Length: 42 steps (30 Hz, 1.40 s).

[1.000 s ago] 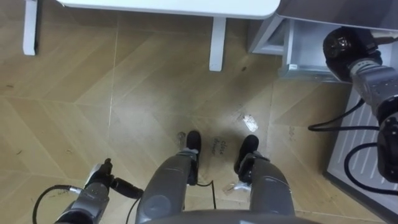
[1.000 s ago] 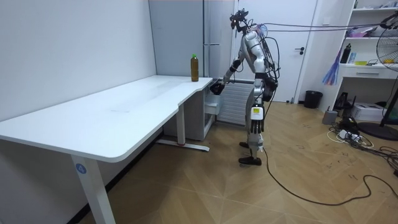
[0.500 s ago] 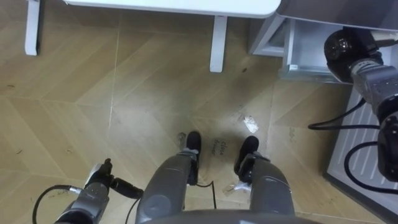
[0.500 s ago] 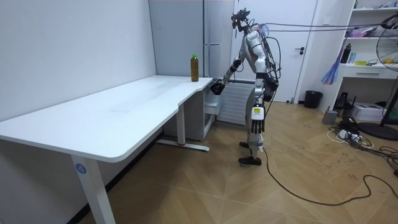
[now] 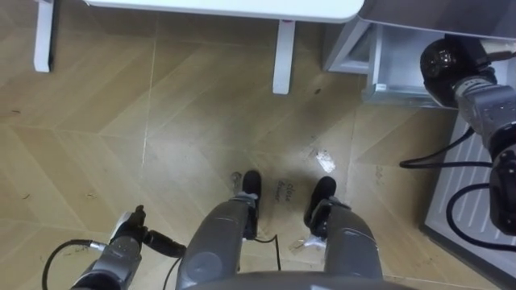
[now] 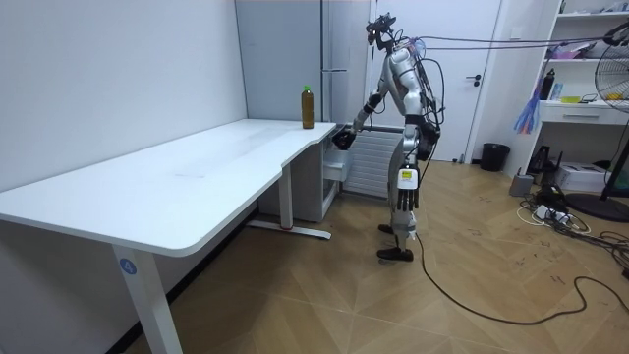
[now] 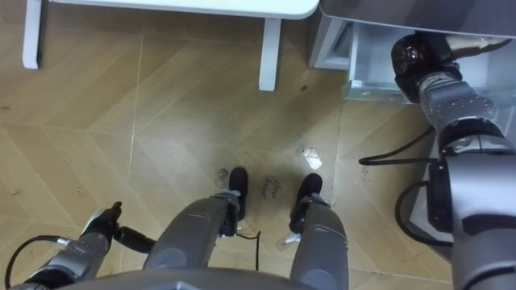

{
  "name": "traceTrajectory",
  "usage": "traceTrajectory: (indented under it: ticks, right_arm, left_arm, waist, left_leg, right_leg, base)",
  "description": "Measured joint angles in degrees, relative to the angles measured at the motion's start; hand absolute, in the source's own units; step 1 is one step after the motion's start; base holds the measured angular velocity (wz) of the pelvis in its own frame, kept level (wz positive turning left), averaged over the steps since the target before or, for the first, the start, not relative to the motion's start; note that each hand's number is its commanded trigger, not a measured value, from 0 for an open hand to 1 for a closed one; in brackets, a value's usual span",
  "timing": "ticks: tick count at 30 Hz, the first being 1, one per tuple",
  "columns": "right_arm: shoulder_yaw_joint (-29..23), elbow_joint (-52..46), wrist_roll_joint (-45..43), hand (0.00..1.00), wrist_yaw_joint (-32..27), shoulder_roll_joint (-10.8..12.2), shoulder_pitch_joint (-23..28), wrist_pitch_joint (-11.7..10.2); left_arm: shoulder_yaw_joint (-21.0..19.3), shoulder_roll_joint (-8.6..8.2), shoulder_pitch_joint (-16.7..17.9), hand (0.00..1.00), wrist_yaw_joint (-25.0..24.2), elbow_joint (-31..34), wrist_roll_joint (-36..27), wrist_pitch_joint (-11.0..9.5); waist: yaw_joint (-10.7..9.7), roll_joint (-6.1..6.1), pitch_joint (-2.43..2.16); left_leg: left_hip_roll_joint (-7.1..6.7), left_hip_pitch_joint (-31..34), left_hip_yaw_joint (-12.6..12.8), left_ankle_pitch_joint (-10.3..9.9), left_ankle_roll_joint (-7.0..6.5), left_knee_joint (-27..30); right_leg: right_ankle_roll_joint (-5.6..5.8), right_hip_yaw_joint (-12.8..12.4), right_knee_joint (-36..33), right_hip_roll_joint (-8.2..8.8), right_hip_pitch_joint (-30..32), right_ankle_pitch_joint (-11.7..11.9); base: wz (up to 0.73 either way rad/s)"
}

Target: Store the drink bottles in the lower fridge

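The robot is positioned upright on the wooden floor (image 5: 185,121), at the end of the white desk (image 6: 197,167) beside the tall grey fridge (image 6: 285,59). The drink, a brown bottle (image 6: 308,106) with a green cap, is located upright on the far end of the desk, close to the fridge and well apart from both hands. The right arm is extended forward, and the right hand (image 5: 442,60) is held at the white lower fridge section (image 5: 379,64). Its fingers are hidden, so its state and any contact cannot be determined. The left hand (image 5: 133,229) is lowered beside the left leg. It is wide open.
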State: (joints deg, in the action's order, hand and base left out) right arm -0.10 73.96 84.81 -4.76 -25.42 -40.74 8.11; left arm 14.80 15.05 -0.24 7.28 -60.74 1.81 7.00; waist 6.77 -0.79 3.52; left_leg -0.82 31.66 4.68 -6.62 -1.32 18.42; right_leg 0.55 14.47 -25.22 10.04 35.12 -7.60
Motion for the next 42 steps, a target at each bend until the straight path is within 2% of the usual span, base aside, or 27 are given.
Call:
traceTrajectory:
  ticks: [13, 29, 37, 42]
  right_arm:
    - [0.0, 0.2, 0.0, 0.00, 0.0, -0.8, 0.2, 0.3]
    - [1.1, 0.2, -0.2, 0.00, -0.1, -1.0, 0.2, 0.8]
    - [1.2, 0.4, -1.7, 0.00, -0.1, -1.0, 0.2, 0.8]
    - [1.1, 1.8, -1.9, 0.00, -0.1, -1.0, 0.3, 0.7]
  left_arm:
    - [0.0, 0.02, 0.0, 0.00, 0.1, 0.1, 0.1, 0.2]
    - [0.2, 0.29, -0.1, 0.00, 1.2, 0.2, 0.3, 0.2]
    - [2.3, 1.38, -0.1, 0.00, 1.3, 0.4, 0.0, 0.2]
    - [2.2, 1.41, 0.0, 0.00, 1.3, 0.9, 0.0, 0.3]
  waist:
    - [-0.5, 0.01, -0.03]
    - [-0.7, -0.37, -0.30]
    - [-0.8, -0.64, -0.57]
    - [-1.5, -0.65, -0.95]
  left_leg:
    - [-0.03, 0.1, 0.1, 0.0, -0.02, 0.4]
    - [0.08, -0.8, 0.3, 0.1, -0.14, 1.2]
    - [0.06, -1.3, 0.5, 0.2, -0.24, 1.2]
    - [0.42, -2.6, 0.5, 0.2, -0.22, 0.8]
  right_leg:
    - [-0.09, -0.2, -0.5, 0.05, 0.0, 0.0]
    - [-0.25, -0.1, -0.5, -0.06, -1.3, 0.2]
    - [-0.36, -0.1, 0.0, -0.37, -2.0, 0.8]
    - [-0.23, 0.1, 2.2, -1.08, -4.0, 1.8]
  base:
    - [0.00]
    - [0.00]
    - [0.00]
    - [-0.02]
